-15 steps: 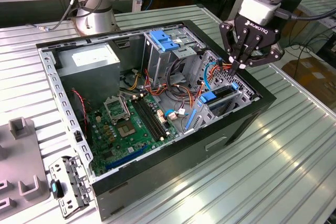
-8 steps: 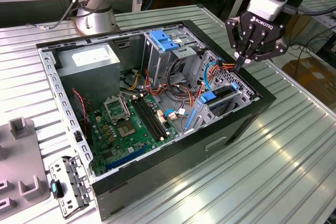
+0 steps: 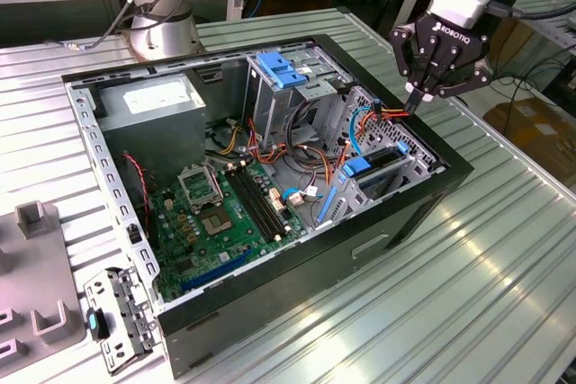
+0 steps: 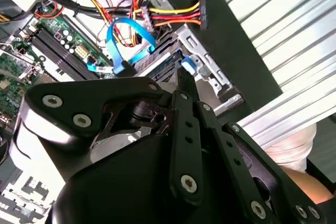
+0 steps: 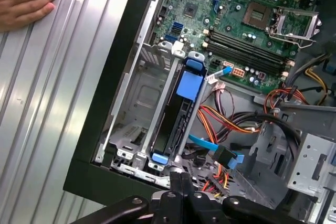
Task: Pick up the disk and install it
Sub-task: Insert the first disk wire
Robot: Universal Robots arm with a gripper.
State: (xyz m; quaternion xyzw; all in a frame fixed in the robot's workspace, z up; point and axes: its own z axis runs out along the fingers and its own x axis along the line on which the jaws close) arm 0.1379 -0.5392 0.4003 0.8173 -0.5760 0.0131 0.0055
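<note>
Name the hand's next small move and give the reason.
Probably a short, gentle push straight down onto the disk. The hand is shut and empty, poised above the drive cage. The disk already stands on edge in its slot there. Whether it is fully home cannot be told, so a light press seems the sensible small step.
</note>
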